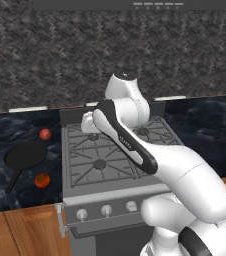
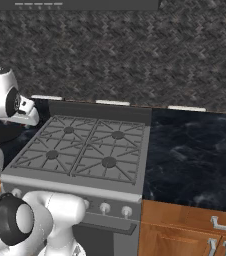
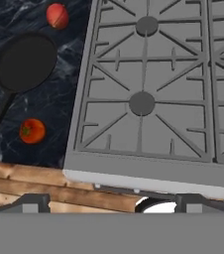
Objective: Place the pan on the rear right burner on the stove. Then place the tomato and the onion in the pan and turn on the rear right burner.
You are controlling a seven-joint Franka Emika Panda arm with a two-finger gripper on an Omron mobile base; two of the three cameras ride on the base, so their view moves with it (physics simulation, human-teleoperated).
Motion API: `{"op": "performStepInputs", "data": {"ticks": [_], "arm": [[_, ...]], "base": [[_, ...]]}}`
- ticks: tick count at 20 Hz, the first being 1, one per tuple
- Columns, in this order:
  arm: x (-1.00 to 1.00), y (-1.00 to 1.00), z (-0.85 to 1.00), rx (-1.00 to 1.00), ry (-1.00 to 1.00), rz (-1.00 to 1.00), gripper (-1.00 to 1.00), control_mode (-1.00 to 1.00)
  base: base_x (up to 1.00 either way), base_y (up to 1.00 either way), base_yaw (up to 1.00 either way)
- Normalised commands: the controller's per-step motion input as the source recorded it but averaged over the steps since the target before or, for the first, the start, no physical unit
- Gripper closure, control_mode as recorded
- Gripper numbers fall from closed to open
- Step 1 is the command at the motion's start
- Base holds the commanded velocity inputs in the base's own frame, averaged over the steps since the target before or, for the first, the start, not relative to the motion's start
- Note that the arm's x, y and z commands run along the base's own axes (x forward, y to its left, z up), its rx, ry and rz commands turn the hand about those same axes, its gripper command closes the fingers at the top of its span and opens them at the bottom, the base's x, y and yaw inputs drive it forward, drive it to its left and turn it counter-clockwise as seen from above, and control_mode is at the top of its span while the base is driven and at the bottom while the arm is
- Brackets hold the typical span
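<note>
Arm bent over stove (image 1: 110,165), gripper (image 3: 111,203) spread wide and empty, facing down, pan (image 3: 25,62) left on counter (image 3: 59,104)

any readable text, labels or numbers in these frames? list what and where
None can be read.
Small dark markings on the robot arm's black band: too blurred to read.
Pale marks on the hood panel over the stove: too small to tell.
Stove knobs: no markings visible.

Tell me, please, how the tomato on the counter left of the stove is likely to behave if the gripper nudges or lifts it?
The tomato looks like a smooth round ball, so a nudge would probably send it rolling across the flat counter. It lies close to the pan, which might stop it on that side. Its curved skin may slip between the fingers unless gripped across its middle.
</note>
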Motion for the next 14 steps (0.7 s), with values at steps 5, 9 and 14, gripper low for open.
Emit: {"op": "performStepInputs", "data": {"ticks": [5,9,14], "arm": [[-0.32,0.55,-0.02,0.00,0.00,0.00,-1.00,-1.00],[-0.32,0.57,-0.03,0.00,0.00,0.00,-1.00,-1.00],[-0.23,0.51,-0.02,0.00,0.00,0.00,-1.00,-1.00]], "base": [[0.00,0.00,0.00],[0.00,0.00,0.00],[0.00,0.00,0.00]]}}
